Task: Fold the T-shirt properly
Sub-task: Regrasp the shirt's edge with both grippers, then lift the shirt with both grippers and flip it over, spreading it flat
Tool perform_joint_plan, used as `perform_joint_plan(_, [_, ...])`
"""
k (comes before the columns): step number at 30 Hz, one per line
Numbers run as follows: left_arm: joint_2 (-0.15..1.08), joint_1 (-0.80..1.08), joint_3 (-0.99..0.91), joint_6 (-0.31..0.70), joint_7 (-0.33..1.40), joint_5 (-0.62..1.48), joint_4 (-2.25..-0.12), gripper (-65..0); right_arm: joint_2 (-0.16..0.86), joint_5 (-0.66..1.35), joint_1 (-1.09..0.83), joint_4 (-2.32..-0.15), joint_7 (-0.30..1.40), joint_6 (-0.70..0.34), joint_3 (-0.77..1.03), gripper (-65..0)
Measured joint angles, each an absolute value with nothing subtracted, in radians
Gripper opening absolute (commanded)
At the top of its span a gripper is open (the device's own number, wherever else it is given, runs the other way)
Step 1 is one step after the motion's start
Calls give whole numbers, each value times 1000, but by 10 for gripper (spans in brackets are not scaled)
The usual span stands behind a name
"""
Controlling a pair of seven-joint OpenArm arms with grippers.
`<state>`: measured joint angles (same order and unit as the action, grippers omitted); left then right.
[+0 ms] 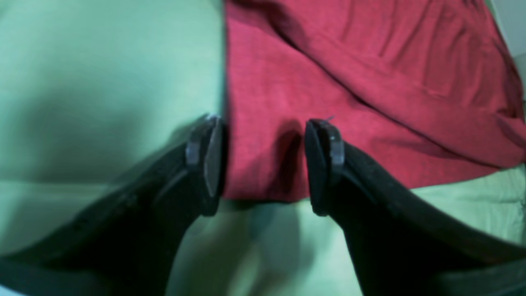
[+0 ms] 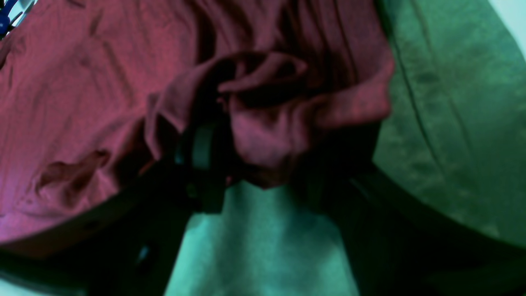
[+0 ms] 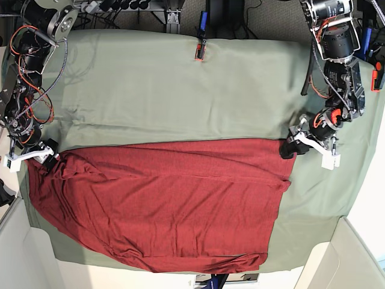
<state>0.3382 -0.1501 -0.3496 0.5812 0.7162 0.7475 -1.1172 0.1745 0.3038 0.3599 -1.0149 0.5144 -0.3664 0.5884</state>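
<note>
Left end effector (image 1: 263, 164) released, straddling the T-shirt (image 3: 162, 205) corner; right end effector (image 2: 263, 160) open around bunched opposite corner. Long axis spanning between both; equally near.

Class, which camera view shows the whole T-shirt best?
The base view: the T-shirt lies spread across the green cloth, outline visible. The left wrist view shows only one corner; the right wrist view shows bunched fabric at the right hand.

One T-shirt (image 3: 162, 205), one green cloth (image 3: 180, 84), two pincers: left (image 1: 263, 164), right (image 2: 263, 164).
</note>
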Motion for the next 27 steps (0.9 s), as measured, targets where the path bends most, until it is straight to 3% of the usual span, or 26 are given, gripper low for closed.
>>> perform_joint_plan(6, [290,-159,-294,585,664,691,-1119,-315,171,318,360,-1015,516,-367,589,-351])
perform_joint_plan(7, [284,-159,-290,584,660,685,-1119,-330,169,318,360,-1015,516,-367,589,-351])
perform_joint_plan(9, [274,-159,-279,584,641,659,-1119,-423,165,318,360,-1015,515,-368,588,-353])
perform_joint_plan(11, [265,-162,-278,583,638,622,-1119,-548,160,317,360,-1015,513,-387,576,-421])
perform_joint_plan(13, [263,-165,-276,584,638,601,-1119,-636,152,316,358,-1015,521,-400,553,-560])
perform_joint_plan(14, [263,-167,-276,589,638,596,-1119,-650,149,315,357,-1015,520,-404,538,-635])
perform_joint_plan(18, [287,-189,-274,672,711,604,-1119,-650,150,292,357,-1015,521,-474,508,-650])
perform_joint_plan(27, [397,-167,-270,686,861,689,-1284,-650,161,329,318,-1161,655,-498,504,-650])
